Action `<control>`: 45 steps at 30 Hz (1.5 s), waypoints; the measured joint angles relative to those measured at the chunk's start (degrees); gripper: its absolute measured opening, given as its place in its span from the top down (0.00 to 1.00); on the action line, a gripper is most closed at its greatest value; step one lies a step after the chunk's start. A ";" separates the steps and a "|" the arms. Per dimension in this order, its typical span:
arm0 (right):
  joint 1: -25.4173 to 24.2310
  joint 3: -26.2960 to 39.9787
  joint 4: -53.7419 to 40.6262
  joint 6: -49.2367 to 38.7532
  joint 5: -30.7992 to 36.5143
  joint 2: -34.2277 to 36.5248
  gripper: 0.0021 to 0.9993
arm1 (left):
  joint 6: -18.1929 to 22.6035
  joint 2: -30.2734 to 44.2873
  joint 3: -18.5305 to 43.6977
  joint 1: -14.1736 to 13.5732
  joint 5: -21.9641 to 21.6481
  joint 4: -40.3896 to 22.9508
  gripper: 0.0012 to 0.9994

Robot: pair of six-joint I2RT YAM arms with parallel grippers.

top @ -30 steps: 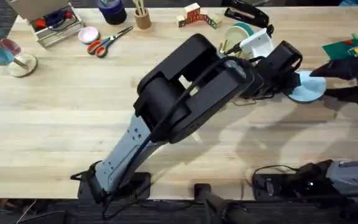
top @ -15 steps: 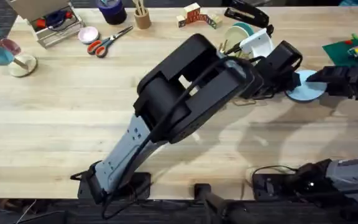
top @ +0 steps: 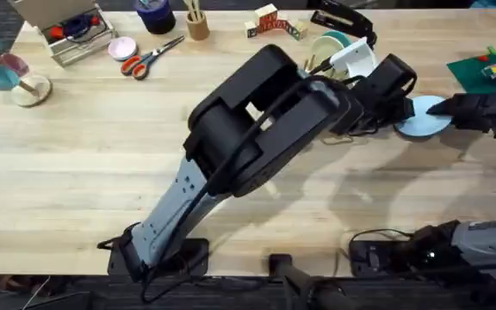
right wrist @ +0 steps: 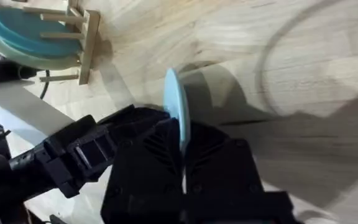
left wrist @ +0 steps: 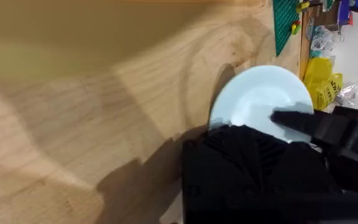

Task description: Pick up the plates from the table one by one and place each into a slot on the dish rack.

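Gripping the pale sky-blue plate (right wrist: 174,106) by its rim, the right gripper (right wrist: 180,134) has its jaws clamped on it, one on each face, so the right wrist view shows the plate edge-on. The plate is well short of the dish rack (right wrist: 92,46), on the side of the rack nearer the right arm. The overhead view cannot settle whether it is clear of the worktop (top: 76,155) or resting on it. The left gripper (top: 405,105) sits just beside the plate's rack-side edge; whether its jaws are closed on anything cannot be told. A teal plate (right wrist: 17,25) and a cream-yellow plate (top: 324,43) stand in the rack.

Likely hazards from here:
- Slip — the hold is on the rim alone, so a smooth plastic disc may pivot or slide out when swung towards the rack.
- Collision — the left arm lies between plate and rack, so a direct path would probably strike it.
- Conflict — if both grippers hold the plate and move apart, it could be wrenched loose.
- Mis-slotting — the plate may catch a dowel or knock a racked plate, and the light rack could shift.
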 joint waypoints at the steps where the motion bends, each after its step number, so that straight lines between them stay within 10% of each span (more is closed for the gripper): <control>1: 0.00 0.00 -0.02 0.00 -0.01 0.00 0.97 | 0.00 0.00 0.00 0.00 0.04 0.00 0.96; 20: 0.48 -0.04 -1.04 -0.42 1.27 -7.58 0.97 | 3.40 -2.95 0.55 -0.87 -4.58 -11.25 0.96; 36: 5.11 -0.04 -2.80 1.34 -0.79 -24.56 0.97 | 14.73 -12.46 -1.69 -0.71 -13.74 -30.70 0.96; 45: 10.76 2.08 -7.70 1.60 -0.91 -32.03 0.97 | 24.70 -24.60 -1.77 4.60 -15.94 -41.33 0.96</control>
